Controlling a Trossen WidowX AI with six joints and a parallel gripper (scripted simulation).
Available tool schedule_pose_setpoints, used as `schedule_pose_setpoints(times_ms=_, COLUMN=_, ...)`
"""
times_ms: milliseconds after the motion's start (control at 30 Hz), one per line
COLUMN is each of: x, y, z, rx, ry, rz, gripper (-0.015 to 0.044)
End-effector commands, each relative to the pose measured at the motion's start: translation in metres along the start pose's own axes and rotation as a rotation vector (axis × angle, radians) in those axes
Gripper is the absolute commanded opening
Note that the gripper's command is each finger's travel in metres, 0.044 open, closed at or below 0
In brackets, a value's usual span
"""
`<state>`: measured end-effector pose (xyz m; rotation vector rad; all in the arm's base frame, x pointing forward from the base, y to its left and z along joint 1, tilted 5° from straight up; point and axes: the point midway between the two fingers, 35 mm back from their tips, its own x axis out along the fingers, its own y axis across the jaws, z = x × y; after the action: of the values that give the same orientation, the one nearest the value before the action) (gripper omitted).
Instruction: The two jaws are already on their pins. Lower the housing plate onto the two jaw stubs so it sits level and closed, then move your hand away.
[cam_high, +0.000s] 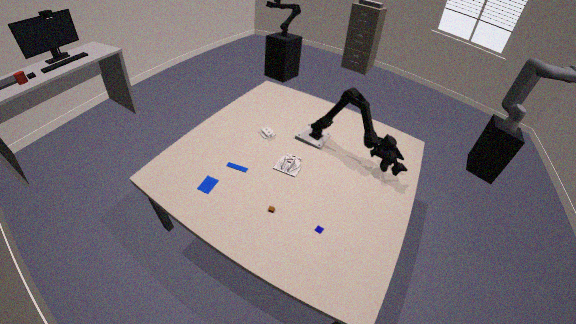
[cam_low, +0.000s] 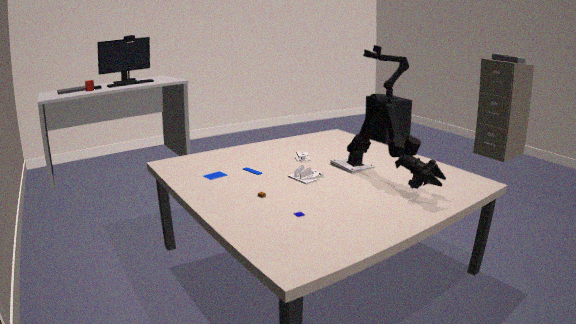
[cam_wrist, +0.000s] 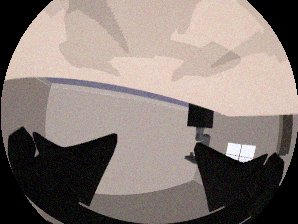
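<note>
A white base with two upright jaw-like parts (cam_high: 288, 165) (cam_low: 305, 174) stands on the table (cam_high: 345, 250) (cam_low: 280, 250), in front of the arm's mount. A smaller white piece with dark spots, seemingly the housing plate (cam_high: 267, 132) (cam_low: 302, 156), lies apart from it, further back. It is not on the jaws. The pins and stubs are too small to tell. My gripper (cam_high: 403, 165) (cam_low: 443, 181) (cam_wrist: 157, 143) is open and empty. It hangs above the right part of the table, far from both white pieces, which do not show in the wrist view.
A blue rectangle (cam_high: 208, 184) (cam_low: 215, 175) and a blue strip (cam_high: 237, 167) (cam_low: 252, 171) lie left of the jaws. An orange-brown block (cam_high: 271, 209) (cam_low: 261, 194) and a dark blue square (cam_high: 319, 229) (cam_low: 299, 214) lie towards the front. The arm's white mount (cam_high: 306, 140) (cam_low: 345, 166) is behind.
</note>
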<state>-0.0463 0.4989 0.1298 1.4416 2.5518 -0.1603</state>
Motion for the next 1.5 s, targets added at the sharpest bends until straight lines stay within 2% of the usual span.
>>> schedule_pose_setpoints(times_ms=0, x=0.0, y=0.0, z=0.0, rx=0.0, ry=0.0, rz=0.0, gripper=0.0426)
schedule_pose_setpoints(times_ms=33, x=-0.001, y=0.001, z=0.0, rx=-0.004, ry=0.0, rz=0.002, gripper=0.044)
schedule_pose_setpoints(times_ms=333, x=-0.039, y=0.065, z=0.015, rx=-0.158, ry=-0.065, rz=0.147, gripper=0.044)
schedule_pose_setpoints(times_ms=667, x=-0.103, y=0.14, z=0.042, rx=-0.314, ry=-0.228, rz=0.322, gripper=0.044)
schedule_pose_setpoints(times_ms=1100, x=-0.213, y=0.209, z=0.081, rx=-0.485, ry=-0.511, rz=0.476, gripper=0.044)
schedule_pose_setpoints(times_ms=1467, x=-0.326, y=0.237, z=0.119, rx=-0.587, ry=-0.8, rz=0.52, gripper=0.044)
